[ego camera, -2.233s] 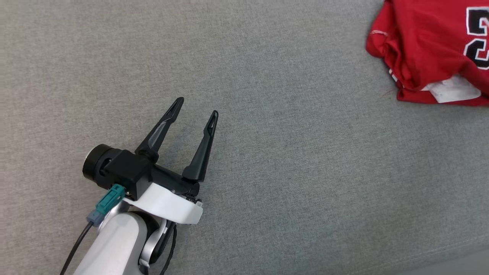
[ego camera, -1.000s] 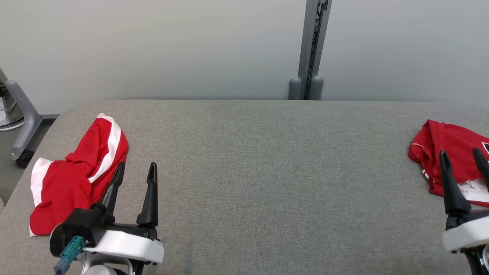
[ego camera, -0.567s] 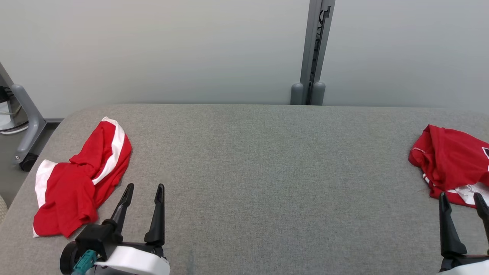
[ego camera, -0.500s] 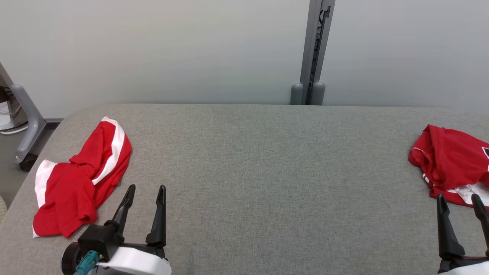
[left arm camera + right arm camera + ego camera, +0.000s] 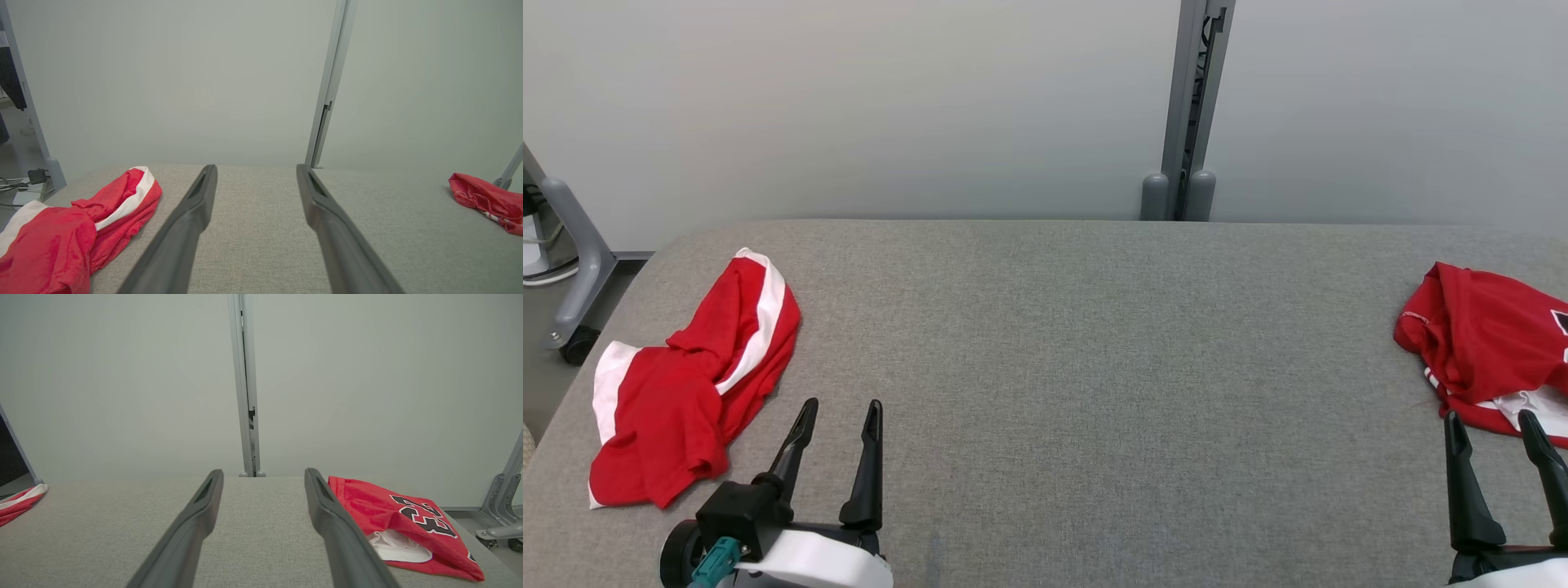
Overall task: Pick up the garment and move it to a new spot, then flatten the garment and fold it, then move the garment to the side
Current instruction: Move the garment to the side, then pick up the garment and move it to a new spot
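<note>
At the far left, off the padded table, you see a grey frame leg standing on the floor on a dark caster.

On the table near its left edge lies the red-and-white garment, crumpled. One white-striped part reaches toward the back edge, and the bulkier red heap sits closer to the front left corner. No finger touches it.

Just to the right of that heap, by the front edge, is your left gripper. Its jaws are spread wide with nothing between them, and the fingers point toward the back edge. The left wrist view looks along them over bare grey fabric, with the crumpled garment off to the left.

Behind the middle of the back edge a grey post rises against the pale wall.

The middle of the table carries nothing but its own fabric.

At the front edge toward the right is your right gripper, jaws likewise parted and empty. In the head view its fingertips line up with the near edge of the red jersey. You cannot tell from there whether they touch it.

The jersey lies bunched at the right edge. The right wrist view shows a black number outlined in white on top and a white layer at its near side.
</note>
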You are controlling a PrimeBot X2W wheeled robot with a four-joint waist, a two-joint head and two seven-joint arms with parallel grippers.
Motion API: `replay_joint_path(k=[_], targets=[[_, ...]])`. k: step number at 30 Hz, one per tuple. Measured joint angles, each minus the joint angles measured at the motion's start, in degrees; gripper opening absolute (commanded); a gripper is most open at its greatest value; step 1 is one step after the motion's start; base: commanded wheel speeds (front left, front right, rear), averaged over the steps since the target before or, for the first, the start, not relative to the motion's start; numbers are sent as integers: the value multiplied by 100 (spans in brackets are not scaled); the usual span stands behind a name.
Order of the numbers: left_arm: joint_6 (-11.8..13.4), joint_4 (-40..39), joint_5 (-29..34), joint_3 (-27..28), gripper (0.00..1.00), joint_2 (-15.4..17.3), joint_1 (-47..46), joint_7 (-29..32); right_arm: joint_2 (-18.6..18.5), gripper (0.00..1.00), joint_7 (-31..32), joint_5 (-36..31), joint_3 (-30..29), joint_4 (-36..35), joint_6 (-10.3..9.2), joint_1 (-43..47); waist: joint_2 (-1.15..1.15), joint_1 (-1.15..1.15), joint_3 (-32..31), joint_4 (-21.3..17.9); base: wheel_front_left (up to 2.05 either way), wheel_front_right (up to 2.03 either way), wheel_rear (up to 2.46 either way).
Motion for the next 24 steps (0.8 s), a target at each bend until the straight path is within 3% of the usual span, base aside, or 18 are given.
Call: replay_joint_path(k=[24], targets=[[-115,32,135,110,100,-70,-18,-1,-11,100,47,34,54,44,0,-2,0,0,29,8,0,0,0]])
